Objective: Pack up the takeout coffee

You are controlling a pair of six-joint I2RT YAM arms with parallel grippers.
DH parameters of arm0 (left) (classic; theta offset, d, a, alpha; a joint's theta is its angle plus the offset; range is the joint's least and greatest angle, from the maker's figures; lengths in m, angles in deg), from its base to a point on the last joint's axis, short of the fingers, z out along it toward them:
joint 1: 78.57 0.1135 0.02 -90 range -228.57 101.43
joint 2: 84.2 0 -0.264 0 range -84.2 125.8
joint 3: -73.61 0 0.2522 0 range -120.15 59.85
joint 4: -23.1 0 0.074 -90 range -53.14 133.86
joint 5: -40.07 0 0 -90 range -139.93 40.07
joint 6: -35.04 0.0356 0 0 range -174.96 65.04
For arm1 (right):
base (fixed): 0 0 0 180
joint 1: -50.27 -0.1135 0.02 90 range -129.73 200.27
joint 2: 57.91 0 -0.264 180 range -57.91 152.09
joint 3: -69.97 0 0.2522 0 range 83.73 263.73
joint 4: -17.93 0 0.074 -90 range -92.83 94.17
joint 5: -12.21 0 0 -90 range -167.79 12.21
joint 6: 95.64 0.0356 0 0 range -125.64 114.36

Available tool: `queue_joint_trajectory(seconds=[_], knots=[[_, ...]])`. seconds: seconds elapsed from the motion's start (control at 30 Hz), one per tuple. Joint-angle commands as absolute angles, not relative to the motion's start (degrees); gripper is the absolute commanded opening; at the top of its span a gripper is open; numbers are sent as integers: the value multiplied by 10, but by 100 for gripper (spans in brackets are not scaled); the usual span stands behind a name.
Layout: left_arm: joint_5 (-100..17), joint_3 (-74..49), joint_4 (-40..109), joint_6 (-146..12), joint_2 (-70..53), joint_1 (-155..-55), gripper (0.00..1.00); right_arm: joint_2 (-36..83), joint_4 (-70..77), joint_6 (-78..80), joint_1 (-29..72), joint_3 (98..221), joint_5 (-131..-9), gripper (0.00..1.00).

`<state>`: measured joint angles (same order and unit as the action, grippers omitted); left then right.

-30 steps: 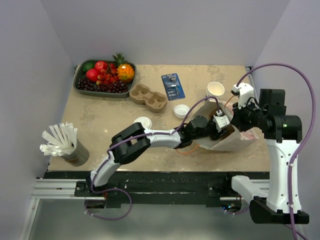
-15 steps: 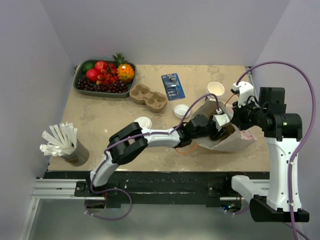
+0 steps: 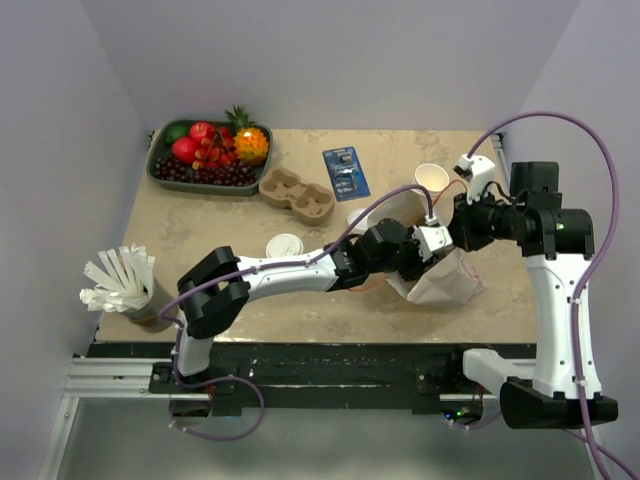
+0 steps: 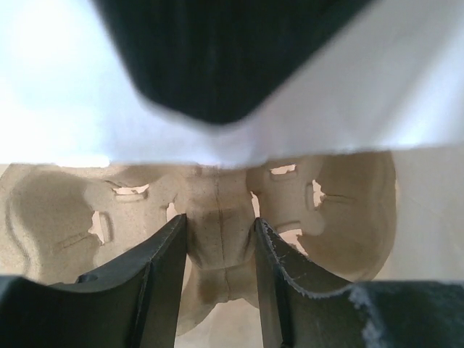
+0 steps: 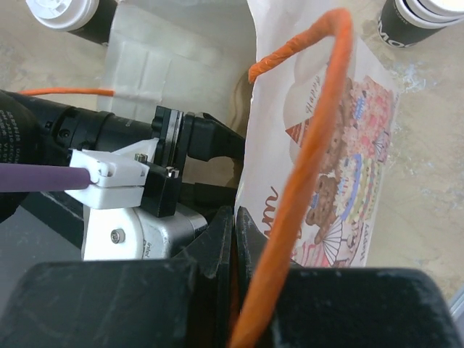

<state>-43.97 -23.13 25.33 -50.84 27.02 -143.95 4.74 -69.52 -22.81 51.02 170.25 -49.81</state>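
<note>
Paper bag (image 3: pixel 447 286) lies tilted on the table (image 3: pixel 220 225), right of centre, w/ its mouth toward the L arm. An orange handle (image 5: pixel 313 156) loops over it. L gripper (image 4: pixel 219 226) is reached into the bag, fingers clamped on the centre ridge of a cup carrier (image 4: pixel 69 210). White bag paper fills the top of that wrist view. R gripper (image 5: pixel 233 230) is pinched tight on the bag's top edge, right by the handle.

Around the table:
- spare carrier (image 3: pixel 295 194), back-centre
- fruit tray (image 3: pixel 157 165), back-left
- blue packet (image 3: pixel 346 172), beside the spare carrier
- open-topped cup (image 3: pixel 431 178), just behind the R gripper
- holder of wrapped straws (image 3: pixel 130 285), front-left
- round white lid (image 3: pixel 284 246), near the L forearm; can't tell if there's a cup under it

Coffee cup (image 5: pixel 64 13) stands upright on the table w/ its lid on, outside the bag. It shows at the upper-left corner of the R wrist view. The L wrist and the bag mouth sit btwn it and the R gripper. Neither gripper touches it, and it's apart from both.
</note>
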Motion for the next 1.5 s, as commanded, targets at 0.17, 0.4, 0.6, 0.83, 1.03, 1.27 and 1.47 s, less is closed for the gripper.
queue_joint_trajectory(seconds=[0.17,0.4,0.6,0.83,1.03,1.27,1.47], knots=[[-428,-302,262,-550,316,-1439,0,33,-662,-237,507,1751,-583,0],[-424,-341,252,-586,370,-1440,0,18,-669,-242,507,1783,-636,23],[-422,-346,247,-585,371,-1440,0,32,-655,-223,507,1787,-617,41],[-421,-340,235,-587,373,-1440,0,67,-666,-230,507,1810,-593,40],[-419,-360,209,-578,395,-1440,0,84,-698,-249,507,1832,-553,1],[-417,-346,175,-578,396,-1440,0,84,-702,-245,507,1852,-511,0],[-415,-320,174,-572,377,-1440,0,74,-709,-248,507,1860,-522,0]])
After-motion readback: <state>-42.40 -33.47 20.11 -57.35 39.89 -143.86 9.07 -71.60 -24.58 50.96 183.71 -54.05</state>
